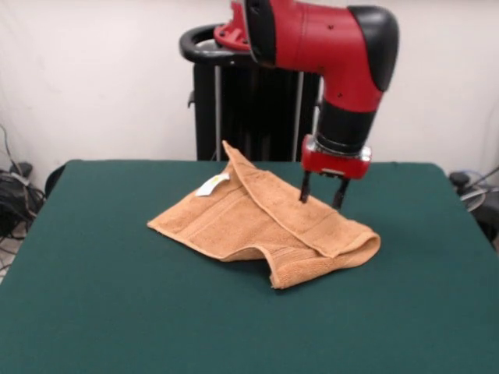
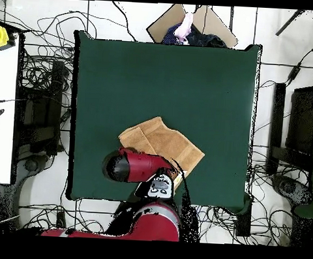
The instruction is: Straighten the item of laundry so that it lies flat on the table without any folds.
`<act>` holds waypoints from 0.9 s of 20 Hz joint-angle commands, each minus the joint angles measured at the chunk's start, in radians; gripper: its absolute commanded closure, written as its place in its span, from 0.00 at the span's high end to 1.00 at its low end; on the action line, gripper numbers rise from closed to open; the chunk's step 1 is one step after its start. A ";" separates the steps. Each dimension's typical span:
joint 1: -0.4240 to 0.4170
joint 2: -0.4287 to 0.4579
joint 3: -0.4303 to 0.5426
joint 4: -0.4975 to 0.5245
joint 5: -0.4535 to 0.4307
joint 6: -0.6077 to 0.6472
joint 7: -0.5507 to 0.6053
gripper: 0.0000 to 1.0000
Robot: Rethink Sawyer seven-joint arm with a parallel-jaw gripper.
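The orange-tan towel (image 1: 261, 222) lies crumpled on the far middle of the green table (image 1: 117, 312). Its right part is folded over in a thick roll, and one corner stands up at the back. A small white tag (image 1: 212, 185) shows on its left half. My gripper (image 1: 322, 196) hangs straight down over the towel's far right edge, open and empty, with the fingertips (image 1: 304, 199) at the cloth's edge. In the overhead view the towel (image 2: 162, 140) lies near the table's (image 2: 188, 77) robot side. The red arm (image 2: 134, 167) covers its near edge and hides the gripper.
The black pedestal (image 1: 249, 109) stands behind the table's far edge. Cables lie on the floor all round the table (image 2: 41, 83). A cardboard box (image 2: 197, 22) sits beyond the near edge, and a white bench (image 2: 3, 113) stands to the right.
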 commanded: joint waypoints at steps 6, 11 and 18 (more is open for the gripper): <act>-0.033 0.101 0.202 -0.139 -0.001 -0.172 0.128 1.00; -0.052 0.124 0.204 -0.148 -0.024 -0.243 0.120 1.00; -0.042 0.042 0.151 -0.086 -0.044 -0.232 0.110 1.00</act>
